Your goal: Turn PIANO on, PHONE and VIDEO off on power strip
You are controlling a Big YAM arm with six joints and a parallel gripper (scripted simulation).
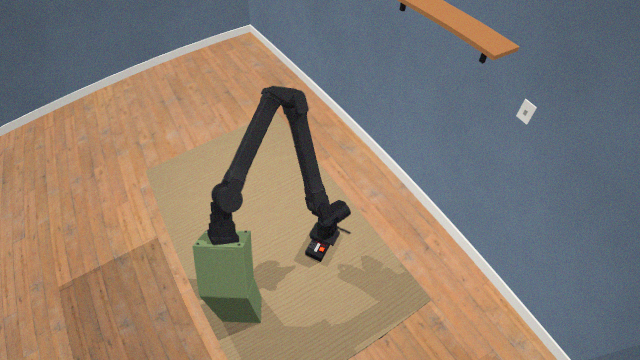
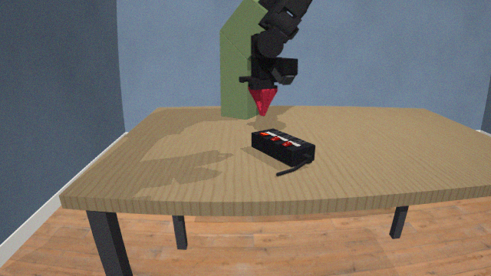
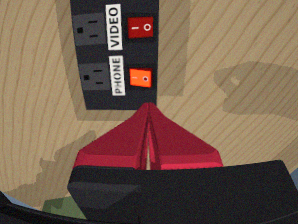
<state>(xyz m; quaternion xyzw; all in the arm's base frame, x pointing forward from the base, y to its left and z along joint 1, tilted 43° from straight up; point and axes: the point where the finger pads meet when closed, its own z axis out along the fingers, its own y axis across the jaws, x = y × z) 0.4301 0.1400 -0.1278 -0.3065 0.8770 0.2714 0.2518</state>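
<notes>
A black power strip lies flat on the table, right way up; it also shows in the wrist view and in the top view. It has three red rocker switches beside white labels. The PHONE switch is bright orange-red. My gripper has red fingers, shut together with nothing between them. It hangs a little above the table just off the strip's PHONE end, and its tip shows in the wrist view.
The strip's black cord trails toward the table's front edge. The arm's green pedestal stands at the back of the table behind the gripper. The wooden table top is wide on both sides.
</notes>
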